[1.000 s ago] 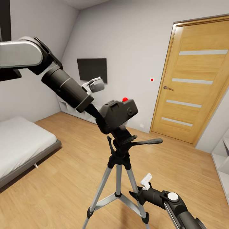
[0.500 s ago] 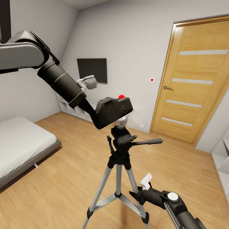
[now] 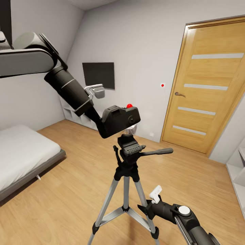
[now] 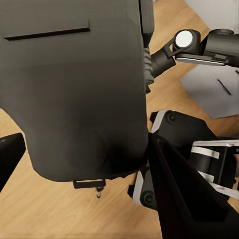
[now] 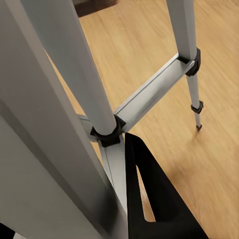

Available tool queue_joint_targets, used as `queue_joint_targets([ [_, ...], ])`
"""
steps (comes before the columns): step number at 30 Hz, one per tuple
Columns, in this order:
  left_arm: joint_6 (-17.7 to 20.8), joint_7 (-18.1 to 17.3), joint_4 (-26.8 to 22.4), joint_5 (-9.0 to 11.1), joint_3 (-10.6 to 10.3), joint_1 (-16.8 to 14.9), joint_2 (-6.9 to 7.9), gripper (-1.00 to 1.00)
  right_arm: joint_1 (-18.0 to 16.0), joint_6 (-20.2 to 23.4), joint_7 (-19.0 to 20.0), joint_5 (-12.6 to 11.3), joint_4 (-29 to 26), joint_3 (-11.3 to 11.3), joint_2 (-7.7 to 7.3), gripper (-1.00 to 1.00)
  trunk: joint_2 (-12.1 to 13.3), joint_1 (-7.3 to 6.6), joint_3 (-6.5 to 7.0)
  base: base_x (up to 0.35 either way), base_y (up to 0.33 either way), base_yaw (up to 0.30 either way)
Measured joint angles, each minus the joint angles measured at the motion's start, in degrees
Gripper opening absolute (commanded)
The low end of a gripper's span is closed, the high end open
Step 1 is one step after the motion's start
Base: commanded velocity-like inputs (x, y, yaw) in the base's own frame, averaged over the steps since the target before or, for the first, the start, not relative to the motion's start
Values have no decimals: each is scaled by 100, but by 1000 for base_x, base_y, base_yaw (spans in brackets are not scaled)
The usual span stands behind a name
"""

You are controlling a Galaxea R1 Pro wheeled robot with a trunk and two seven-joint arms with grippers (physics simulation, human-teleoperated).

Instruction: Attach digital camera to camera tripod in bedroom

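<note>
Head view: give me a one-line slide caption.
Left gripper holds the camera just above the tripod head in the bedroom, not yet seated.

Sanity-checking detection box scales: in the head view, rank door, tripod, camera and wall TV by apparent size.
1. door
2. camera tripod
3. digital camera and wall TV: look alike; the camera is nearer the lens, so unranked.
</note>
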Motion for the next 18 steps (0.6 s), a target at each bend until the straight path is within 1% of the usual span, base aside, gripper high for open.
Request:
queue_joint_targets([
  [7, -2, -203, 57, -37, -14, -3, -73, -100, 1, -12, -1, 8, -11, 25, 0, -100, 0, 0, 0, 0, 0, 0],
  [14, -4, -334, 73, -63, -4, -46, -71, -100, 1, -18, 0, 3, -15, 44, 0, -100, 0, 0, 0, 0, 0, 0],
  [17, -6, -388, 75, -116, -4, -53, -71, -100, 1, -17, -5, 3, -18, 54, 0, -100, 0, 0, 0, 0, 0, 0],
  [18, -7, -453, 76, -192, -5, -57, -80, -100, 0, -23, -9, 6, -18, 58, 0, -100, 0, 0, 0, 0, 0, 0],
])
